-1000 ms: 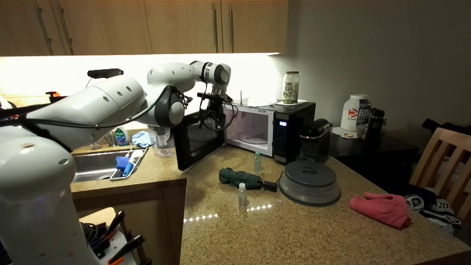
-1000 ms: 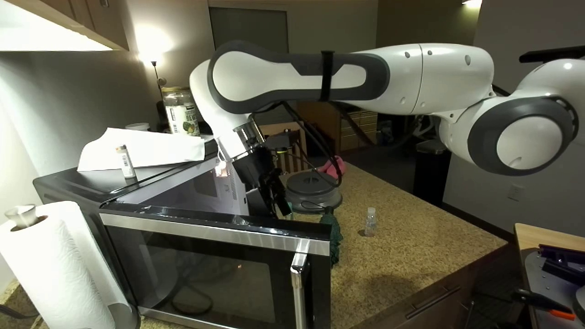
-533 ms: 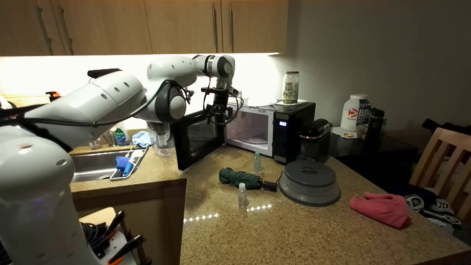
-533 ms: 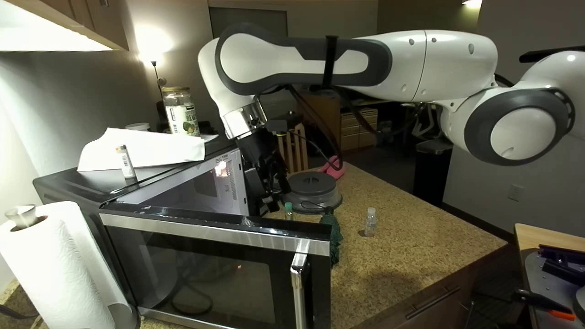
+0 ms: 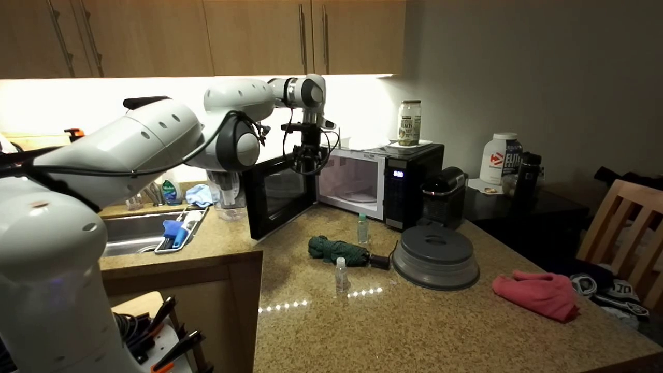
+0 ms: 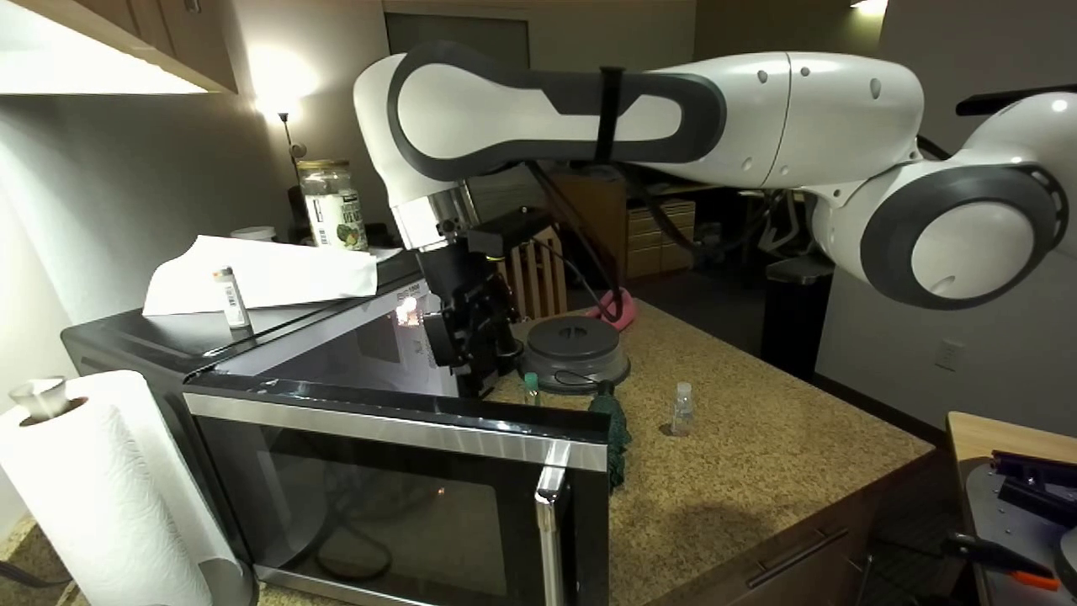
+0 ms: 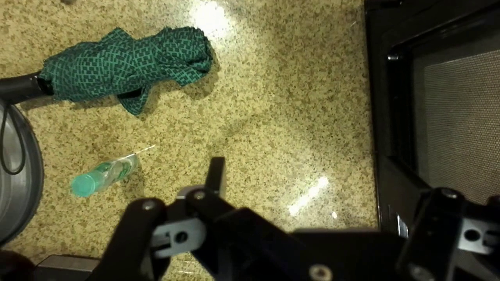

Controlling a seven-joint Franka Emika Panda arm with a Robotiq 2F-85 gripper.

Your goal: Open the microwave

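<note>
Gripper (image 7: 310,175) and wrist (image 6: 421,198) sit higher than a second ago, in front of the microwave (image 5: 412,194) and on the inner side of its door (image 5: 279,197). Over the last half second the gripper has also turned about its own axis and shifted slightly; in an exterior view the black camera (image 6: 509,231) beside it now shows longer. Microwave and door stand just as they did in the earlier views.

The microwave rests on the speckled counter (image 5: 414,326), its black door swung wide out, so that the light interior (image 5: 352,176) and a round plate (image 5: 357,197) inside show. Digits (image 5: 398,174) glow on its front. A chrome handle (image 6: 549,539) runs down the door's outer face. On top of the microwave are a labelled jar (image 5: 409,124) and a white sheet (image 6: 278,273). In front of it lie a folded green umbrella (image 5: 339,251) and a grey domed cover (image 5: 435,256), with a green-capped bottle (image 5: 362,230) nearer the microwave and a clear bottle (image 5: 341,277) farther out.

The gripper's fingers (image 7: 216,175) are spread wide, with counter surface showing between them. One overlaps the microwave's door in the wrist view; whether it touches, I cannot tell.
</note>
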